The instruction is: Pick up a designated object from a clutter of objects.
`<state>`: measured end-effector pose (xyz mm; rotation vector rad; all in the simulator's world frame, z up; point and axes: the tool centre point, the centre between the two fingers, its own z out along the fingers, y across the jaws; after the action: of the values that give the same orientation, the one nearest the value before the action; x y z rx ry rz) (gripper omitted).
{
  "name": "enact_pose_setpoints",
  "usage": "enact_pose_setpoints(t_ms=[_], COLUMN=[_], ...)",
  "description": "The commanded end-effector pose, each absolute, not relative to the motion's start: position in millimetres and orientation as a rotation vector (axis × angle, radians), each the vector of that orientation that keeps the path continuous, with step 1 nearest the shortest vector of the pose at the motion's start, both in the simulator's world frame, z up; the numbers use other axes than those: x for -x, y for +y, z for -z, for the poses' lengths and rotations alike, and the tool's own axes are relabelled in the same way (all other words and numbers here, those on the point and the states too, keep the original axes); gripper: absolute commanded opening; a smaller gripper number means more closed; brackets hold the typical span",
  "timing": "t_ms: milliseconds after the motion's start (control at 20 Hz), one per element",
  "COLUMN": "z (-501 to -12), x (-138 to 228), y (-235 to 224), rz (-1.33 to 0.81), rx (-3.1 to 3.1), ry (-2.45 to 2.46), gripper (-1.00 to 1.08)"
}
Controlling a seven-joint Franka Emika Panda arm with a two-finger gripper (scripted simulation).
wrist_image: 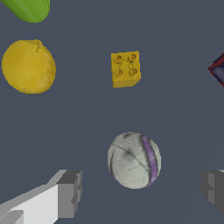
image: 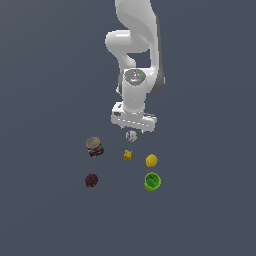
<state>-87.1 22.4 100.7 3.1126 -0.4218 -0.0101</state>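
The designated object, a small whitish-grey mottled ball [image: 131,135] [wrist_image: 134,160] with a purple streak, lies on the dark floor at the back of the clutter. My gripper [image: 133,131] [wrist_image: 142,190] hangs just above it, open, with one finger [wrist_image: 70,193] on each side of the ball and not touching it. The rest of the clutter sits in front: a yellow lemon [image: 151,160] [wrist_image: 28,66], a tiny yellow-orange brick [image: 128,154] [wrist_image: 126,68], a green cup [image: 152,181] [wrist_image: 29,9], a dark maroon ball [image: 91,180] and a multicoloured can [image: 94,146] [wrist_image: 217,70].
The white arm [image: 135,60] rises behind the gripper toward the top of the exterior view. The brick is the nearest neighbour to the whitish ball, a short gap in front of it. The floor is a plain dark grey surface all around.
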Motion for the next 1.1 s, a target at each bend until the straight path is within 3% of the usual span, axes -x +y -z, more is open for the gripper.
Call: enact_pose_setpoints(t_ms=[0, 1050], z=[-94.0, -49.7], x=[92.8, 100.3], y=[21.1, 20.0], rz=[0.004, 0.001], rx=[-3.109, -3.106], ry=[-0.447, -0.472], gripper=[1.00, 1.00])
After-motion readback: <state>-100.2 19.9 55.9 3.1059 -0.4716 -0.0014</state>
